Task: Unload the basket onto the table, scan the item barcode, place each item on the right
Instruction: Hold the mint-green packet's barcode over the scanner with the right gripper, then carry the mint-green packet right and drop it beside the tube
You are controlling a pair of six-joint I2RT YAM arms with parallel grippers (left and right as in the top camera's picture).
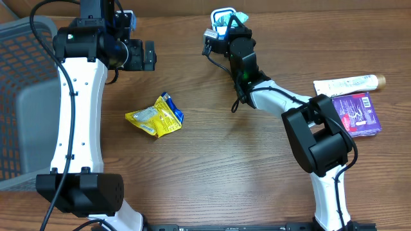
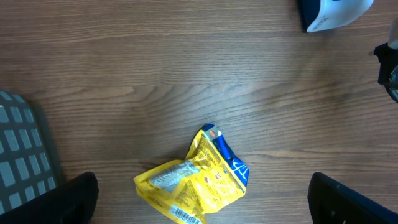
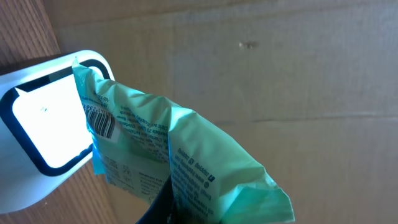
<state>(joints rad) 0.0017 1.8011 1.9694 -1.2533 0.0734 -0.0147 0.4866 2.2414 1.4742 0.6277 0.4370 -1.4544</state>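
State of left gripper: fingers spread to full width, gripping nothing. Shown in the left wrist view as two dark tips at the lower corners, well apart and raised clear of the table.

Position of yellow packet: flat on the table, below the gap between the left fingers, touching neither. Crumpled, with a blue strip along one edge.

Position of grey basket: on the outer side of one left finger, near it, apart from the yellow packet.

State of right gripper: fingers closed tight on the green packet. Grip taken near the middle of the packet's long edge. Remainder of the packet standing out beyond the fingertips, creased and slanted toward the scanner.

Position of barcode: printed on the green packet at the end toward the scanner, overlapping the edge of the scanner's lit white window. Contact between packet and scanner: cannot be told.

Position of white tube and purple box: lying on the table just beside each other, well apart from both pairs of fingers.
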